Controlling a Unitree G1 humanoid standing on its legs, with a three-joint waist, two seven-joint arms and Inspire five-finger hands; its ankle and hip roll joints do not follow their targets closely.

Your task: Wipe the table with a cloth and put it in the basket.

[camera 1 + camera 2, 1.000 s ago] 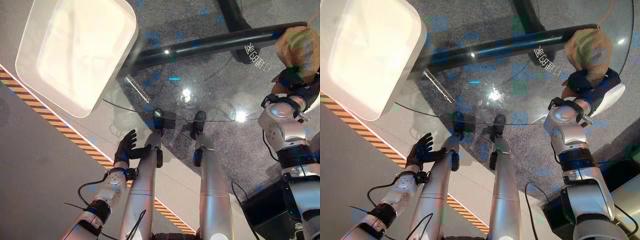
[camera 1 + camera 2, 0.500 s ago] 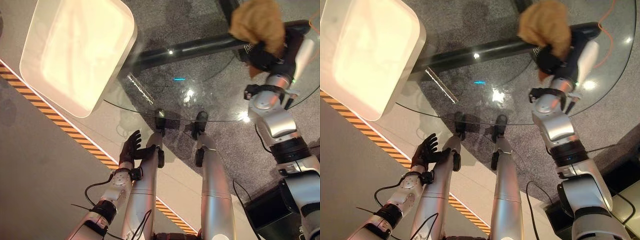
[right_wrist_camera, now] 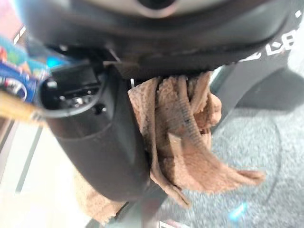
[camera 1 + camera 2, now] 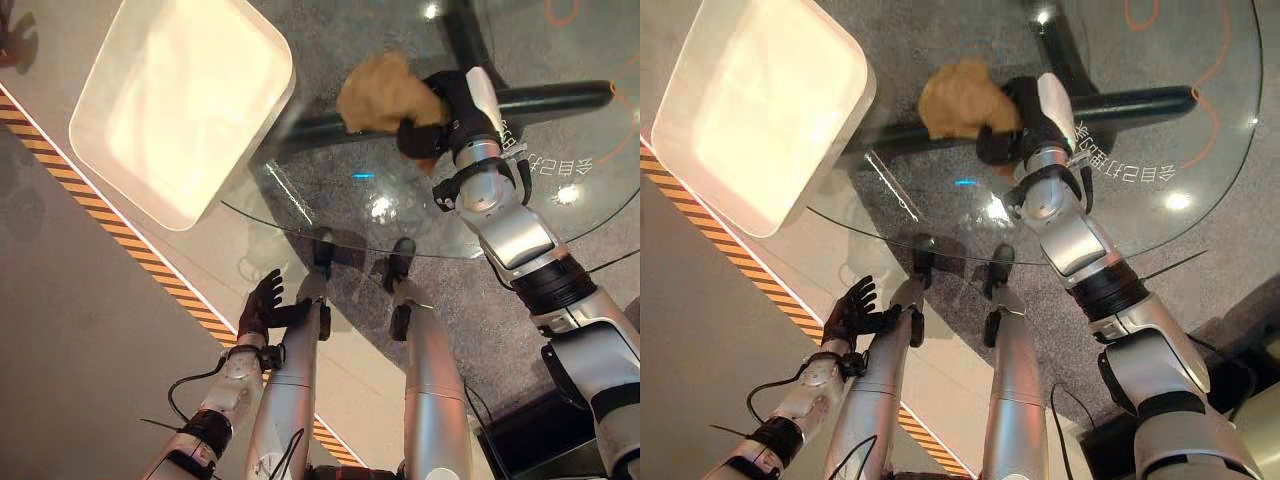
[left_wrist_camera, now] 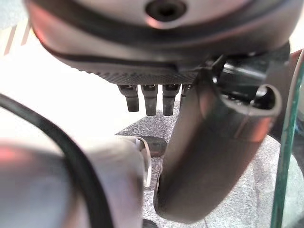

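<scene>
A crumpled tan cloth [image 4: 378,93] is bunched in my right hand [image 4: 438,112], whose fingers curl round it above the round glass table [image 4: 590,195]. The right wrist view has the cloth [image 3: 185,128] hanging past the thumb [image 3: 102,142]. A white rectangular basket [image 4: 180,105] stands at the table's left, a short way left of the cloth. My left hand [image 4: 262,303] hangs low by the table's near edge, fingers spread and holding nothing; its straight fingers [image 5: 147,97] show in the left wrist view.
Under the glass lies a dark table base bar [image 4: 540,100]. A yellow-and-black striped floor line [image 4: 150,265] runs diagonally at the left. An orange cable [image 4: 1140,15] curls on the grey floor at the far right.
My right hand has carried the cloth leftwards across the table, from the far right edge to near the basket. The camera view has shifted. The left hand stays low.
</scene>
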